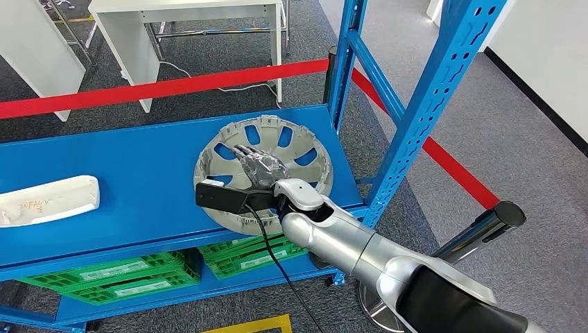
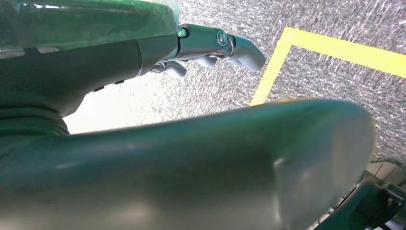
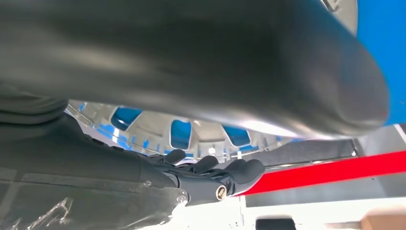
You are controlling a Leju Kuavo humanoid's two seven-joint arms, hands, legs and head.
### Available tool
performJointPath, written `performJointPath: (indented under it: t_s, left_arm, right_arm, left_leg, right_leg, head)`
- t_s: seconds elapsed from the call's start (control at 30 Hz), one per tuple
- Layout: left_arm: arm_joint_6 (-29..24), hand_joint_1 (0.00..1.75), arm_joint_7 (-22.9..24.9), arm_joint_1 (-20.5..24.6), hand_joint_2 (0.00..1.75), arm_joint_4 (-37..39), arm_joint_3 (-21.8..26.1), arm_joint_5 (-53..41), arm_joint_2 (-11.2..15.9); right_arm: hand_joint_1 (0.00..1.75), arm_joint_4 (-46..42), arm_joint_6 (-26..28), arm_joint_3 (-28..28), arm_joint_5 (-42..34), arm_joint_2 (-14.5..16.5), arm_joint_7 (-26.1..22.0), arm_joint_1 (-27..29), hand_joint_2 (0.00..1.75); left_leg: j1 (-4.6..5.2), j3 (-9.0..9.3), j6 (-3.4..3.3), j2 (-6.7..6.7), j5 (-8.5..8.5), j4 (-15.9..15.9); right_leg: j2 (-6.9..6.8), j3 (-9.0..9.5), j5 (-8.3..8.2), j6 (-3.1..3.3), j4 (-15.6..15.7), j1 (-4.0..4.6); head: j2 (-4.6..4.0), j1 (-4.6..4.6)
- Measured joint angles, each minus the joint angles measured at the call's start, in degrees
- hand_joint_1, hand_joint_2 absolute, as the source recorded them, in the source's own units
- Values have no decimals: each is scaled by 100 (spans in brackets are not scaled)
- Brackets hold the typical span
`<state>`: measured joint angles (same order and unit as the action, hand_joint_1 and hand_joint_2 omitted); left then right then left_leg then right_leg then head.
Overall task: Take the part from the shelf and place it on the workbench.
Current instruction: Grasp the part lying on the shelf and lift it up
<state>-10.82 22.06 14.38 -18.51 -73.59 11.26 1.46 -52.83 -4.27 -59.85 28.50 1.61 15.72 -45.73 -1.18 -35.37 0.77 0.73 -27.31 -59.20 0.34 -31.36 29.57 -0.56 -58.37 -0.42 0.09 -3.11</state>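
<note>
My right arm comes in from the near right, its silver forearm crossing the front lip of the blue metal shelf deck point(image 1: 139, 187). My right hand point(image 1: 258, 166) lies inside the round silver-grey plastic wheel cover point(image 1: 305, 142), which sits dish-side up on the right part of the deck, just beside the blue perforated upright post point(image 1: 341, 69). The fingers point(image 3: 239, 170) stretch out together, flat over the middle of the cover, pointing away from me; the right wrist view shows them straight, with the cover's oval cut-outs beyond them. I cannot tell whether they press on the plastic or whether the thumb hooks the near rim.

My left hand point(image 2: 215, 45) hangs low over grey carpet point(image 2: 335, 91) marked with a yellow tape line point(image 2: 330, 48). Its fingers are loosely extended and nothing is in them.

Under the deck, on the lower level near me, lie green plastic crates point(image 1: 132, 274). At the left end of the deck, well apart from the cover, rests a long white moulded part point(image 1: 48, 201). Beyond the shelf a red barrier belt point(image 1: 159, 89) runs across, and farther off stand white tables point(image 1: 187, 28) on the grey carpet.
</note>
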Motion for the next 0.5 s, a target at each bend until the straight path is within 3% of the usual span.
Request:
performJointPath:
  t_s: [0.5]
  left_arm:
    - [118, 0, 44, 2, 0, -5, 210, -376, -1]
  right_arm:
    - [0, 802, -139, -200, -233, -10, 105, 5, 0]
  left_leg:
    - [0, 0, 0, 0, 0, 0]
  right_leg:
    - [0, -1, 0, 0, 0, 0]
  head:
    - [0, 0]
